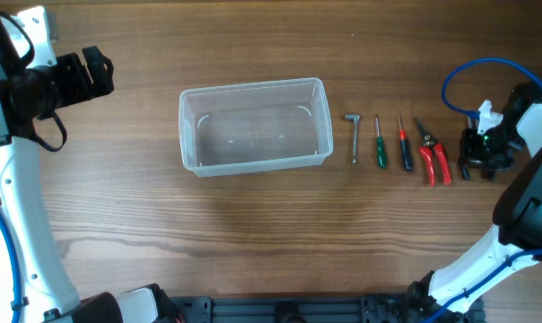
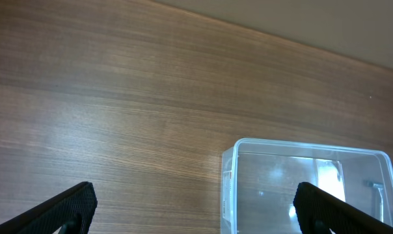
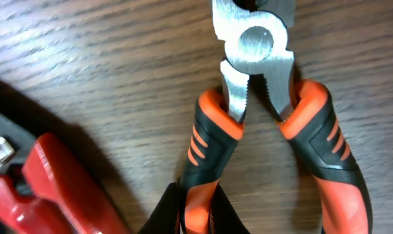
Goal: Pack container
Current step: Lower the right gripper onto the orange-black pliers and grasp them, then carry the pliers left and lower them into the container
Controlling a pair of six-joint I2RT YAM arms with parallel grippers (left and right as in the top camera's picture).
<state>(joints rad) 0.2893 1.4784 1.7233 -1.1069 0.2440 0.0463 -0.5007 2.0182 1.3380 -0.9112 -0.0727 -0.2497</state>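
Right gripper (image 3: 198,211) astride cropped pliers (image 3: 255,45) handle

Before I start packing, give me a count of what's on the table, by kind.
Clear container: 1
Screwdrivers: 2 (green screwdriver, red screwdriver)
T-shaped metal tool: 1
Red-handled cutters: 1
Orange-and-black pliers: 1
Total: 6
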